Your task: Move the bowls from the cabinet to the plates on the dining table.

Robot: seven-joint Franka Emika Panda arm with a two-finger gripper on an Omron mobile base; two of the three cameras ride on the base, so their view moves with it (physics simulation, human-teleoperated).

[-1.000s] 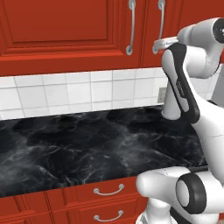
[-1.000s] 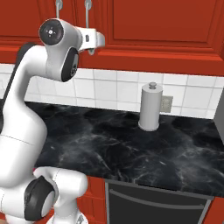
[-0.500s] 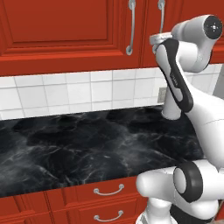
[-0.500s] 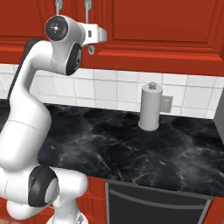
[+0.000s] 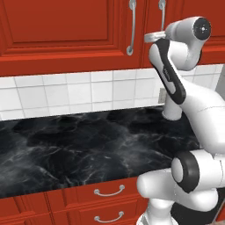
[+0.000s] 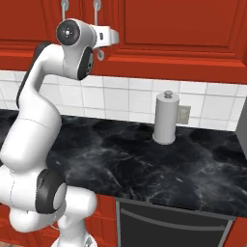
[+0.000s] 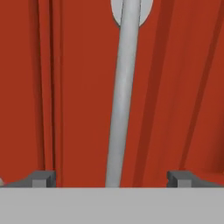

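Note:
The red cabinet [image 5: 57, 30] hangs above the counter with both doors shut, so the bowls are hidden. Two long silver handles [image 5: 132, 26] [image 6: 98, 29] run down where the doors meet. My gripper [image 6: 116, 36] is raised to the doors and points at the right-hand one of the two. In the hand view that handle [image 7: 122, 96] runs upright between my fingertips [image 7: 41, 177], one on each side. The jaws stand wide and touch nothing. My gripper [image 7: 111, 177] is open. The plates and the dining table are out of view.
A black marble counter [image 5: 88, 145] with a white tile backsplash lies below the cabinet. A grey cylinder with a knob [image 6: 165, 118] stands on it by a wall outlet [image 6: 183, 113]. Red drawers [image 5: 107, 191] and a dark appliance front [image 6: 169, 226] sit under the counter.
The arm has swung the hand up and closer to the cabinet doors, toward the right-hand handle. The jaws have stayed wide apart.

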